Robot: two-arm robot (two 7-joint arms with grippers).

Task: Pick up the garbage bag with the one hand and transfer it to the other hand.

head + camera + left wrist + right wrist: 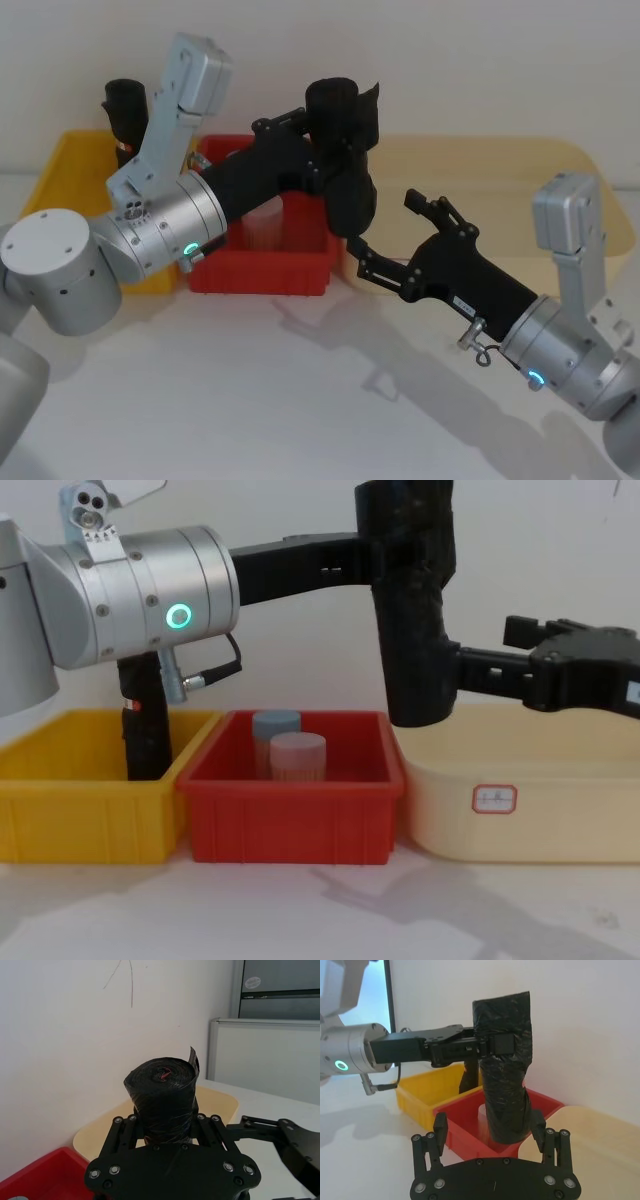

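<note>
The garbage bag (415, 610) hangs upright above the red bin's (290, 815) right wall, clamped near its top by the left gripper (490, 1046). The right gripper (383, 225), spread open astride its lower half, should probably close squarely before any release, with open air above the bin's rim.

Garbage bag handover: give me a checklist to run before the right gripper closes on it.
1. Left gripper clamped on the garbage bag, upper part: ok.
2. Bag upright, raised higher than the red bin: ok.
3. Right gripper open: ok.
4. Bag's lower end between the right fingers, clear gap on the left side only: ok.
5. How deep the bag sits between them: cannot tell.
6. Right hold secured before the left lets go: not ok, not yet closed.
</note>
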